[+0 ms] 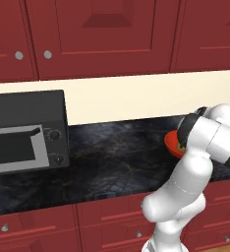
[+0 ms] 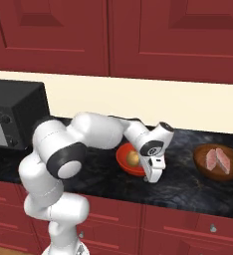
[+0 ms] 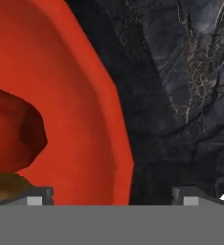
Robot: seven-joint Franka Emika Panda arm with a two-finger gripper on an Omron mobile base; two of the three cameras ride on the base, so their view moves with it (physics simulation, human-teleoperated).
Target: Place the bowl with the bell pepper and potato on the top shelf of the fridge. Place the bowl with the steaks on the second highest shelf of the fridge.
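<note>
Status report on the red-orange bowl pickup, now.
Gripper open, straddling the bowl rim. Red-orange bowl on counter, not gripped. Steak bowl untouched. Nothing blocking.

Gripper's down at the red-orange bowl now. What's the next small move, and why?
Probably lower a little more and close on the rim. In the hand view the open gripper straddles the rim of the bowl with the bell pepper and potato, one fingertip over the inside, the other over the dark counter outside. The right base view shows the hand low at that bowl's near right edge.

No readable text, labels or numbers anywhere.
</note>
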